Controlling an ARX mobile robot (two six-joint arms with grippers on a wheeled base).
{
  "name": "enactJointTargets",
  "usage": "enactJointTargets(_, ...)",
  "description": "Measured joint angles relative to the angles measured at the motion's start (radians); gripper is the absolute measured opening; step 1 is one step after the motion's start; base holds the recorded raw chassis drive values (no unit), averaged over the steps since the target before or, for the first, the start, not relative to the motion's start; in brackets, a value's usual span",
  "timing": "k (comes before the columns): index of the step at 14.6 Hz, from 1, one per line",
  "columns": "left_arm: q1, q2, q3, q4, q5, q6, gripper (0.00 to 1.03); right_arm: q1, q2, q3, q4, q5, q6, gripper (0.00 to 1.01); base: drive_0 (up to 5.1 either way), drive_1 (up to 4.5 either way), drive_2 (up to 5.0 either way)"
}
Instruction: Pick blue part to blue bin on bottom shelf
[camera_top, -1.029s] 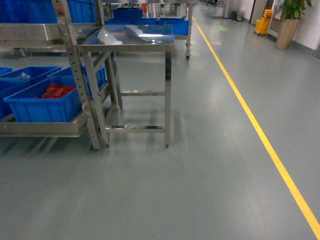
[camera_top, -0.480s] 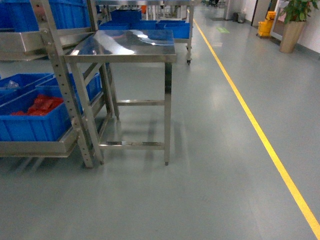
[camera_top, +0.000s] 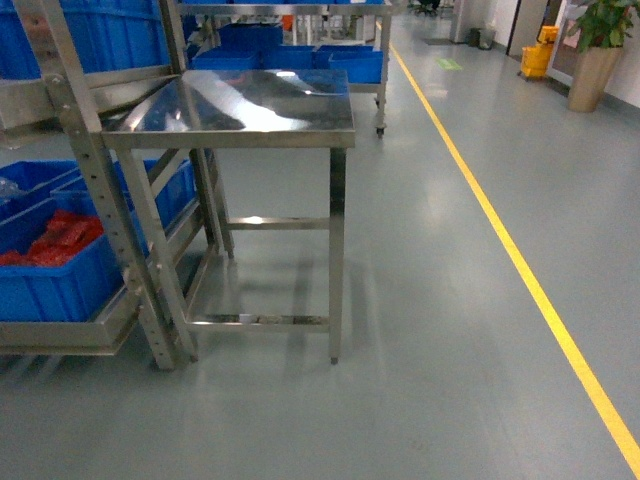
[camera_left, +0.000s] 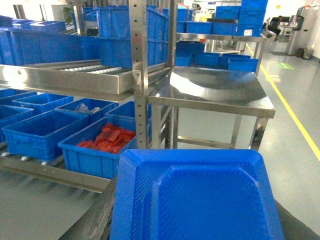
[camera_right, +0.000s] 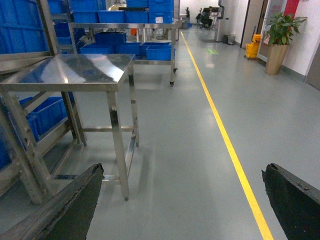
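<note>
Grey factory floor (camera_top: 450, 330), marked by a yellow line (camera_top: 520, 270) running up the aisle; a potted plant (camera_top: 598, 55) is noted at the far right. Steel table (camera_top: 240, 105): bare top, set just beside the rack upright (camera_top: 100, 200). Bottom shelf (camera_left: 55, 172): silver front rail, loaded with blue crates. Blue bin (camera_left: 35, 132): plain blue inside, placed at the left of the row, just beside the crate of red bags (camera_left: 102, 150); behind these a crate with clear wrap (camera_left: 82, 107) is seen. Blue part (camera_left: 195, 200): seen only in the left wrist view, filling the foreground close to the camera, carried above the floor and well apart from the blue bin. Left gripper (camera_left: 197, 220): closed against the blue part, whose sides are flanked by dark fingers (camera_left: 100, 215). Right gripper (camera_right: 182, 172): spread wide, nothing held, only floor seen between its dark fingers (camera_right: 75, 200). Neither gripper is caught in the head view.
</note>
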Motion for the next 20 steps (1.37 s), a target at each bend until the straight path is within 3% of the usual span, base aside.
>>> enactJointTargets(20,0.0,0.001,0.0,-0.002,-0.002,0.0,0.43,0.0,0.0,0.0,-0.003,0.0,0.0,0.98,0.0,4.2,-4.2)
